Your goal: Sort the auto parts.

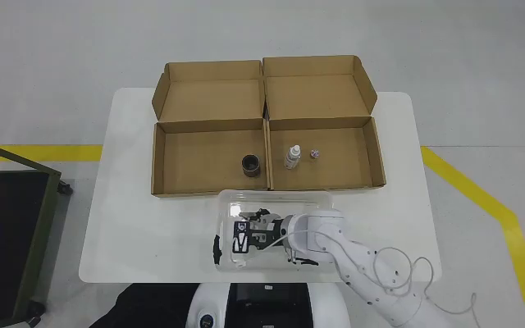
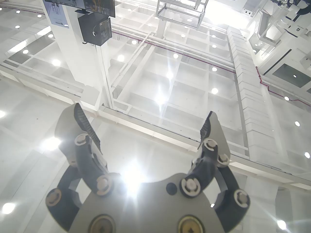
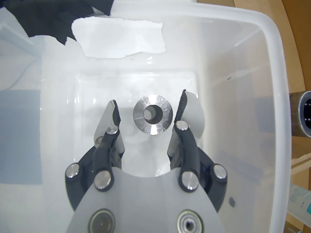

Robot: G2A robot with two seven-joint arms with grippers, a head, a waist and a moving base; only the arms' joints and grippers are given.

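Found the left fingers [image 2: 68,127] turned up toward the ceiling, away from the tabletop [image 1: 123,205], spread wide with nothing between them. Noted, toward the far edge of the tabletop, the left cardboard box [image 1: 197,160], open, with a dark sleeve [image 1: 249,165] lying near its right wall. Saw the clear bin [image 1: 275,194] at the near edge, roughly midway along it, just in front of the seam between the two boxes. Down inside the bin, saw the right fingers [image 3: 108,120] straddling a metal ring [image 3: 162,122] resting bore-up on the bin floor: partly open, one on each side of the ring, gripping nothing yet; could not tell contact from near-contact on one side. Farther right, noted the right cardboard box [image 1: 361,156], touching the left one, with a white bottle-shaped part [image 1: 293,156] and a small part [image 1: 315,152] just beside it, both near the box's left wall. Judged the step in hand to be the pick of the ring from the bin, with the sort partly done. Judged the next move to call for a centred squeeze on the ring's outer wall, then a straight lift clear of the bin rim before a carry to a box; from these views alone, could not pick the proper box for the ring. Expected a smooth, round metal piece to slip or roll out of an off-centre pinch.
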